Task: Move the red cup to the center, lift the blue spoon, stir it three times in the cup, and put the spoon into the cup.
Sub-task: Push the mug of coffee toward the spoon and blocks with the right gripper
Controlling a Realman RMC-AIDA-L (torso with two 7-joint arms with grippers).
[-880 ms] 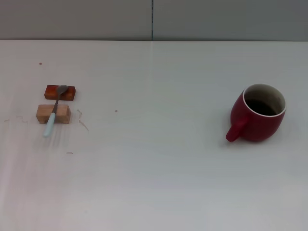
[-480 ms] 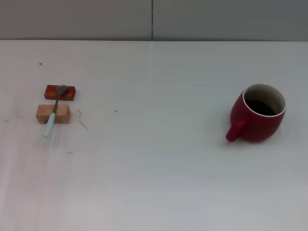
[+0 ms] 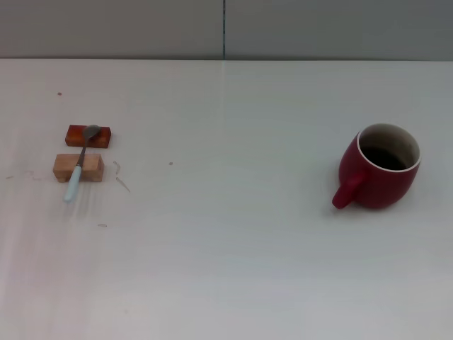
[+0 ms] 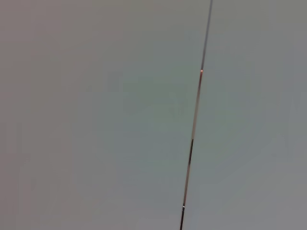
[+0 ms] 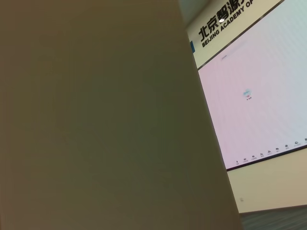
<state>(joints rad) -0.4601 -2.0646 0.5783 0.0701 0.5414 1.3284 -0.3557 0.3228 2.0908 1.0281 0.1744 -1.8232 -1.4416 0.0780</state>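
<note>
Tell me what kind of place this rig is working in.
Probably a robotics lab or demo hall, not a kitchen: a bare white table holding only the red cup and the blue spoon propped on two small blocks, plus a large wall screen under academy lettering.

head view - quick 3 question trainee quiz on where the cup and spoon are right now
1. True or false: the blue spoon lies across two small blocks.
2. The red cup stands on which side of the table? A robot's left, B centre, C robot's right.
3. Fill in: the cup's handle points toward the ____ of the table.

Key: 1 true, across the red block and the wooden block. 2 C. 3 near edge, slightly left.
</note>
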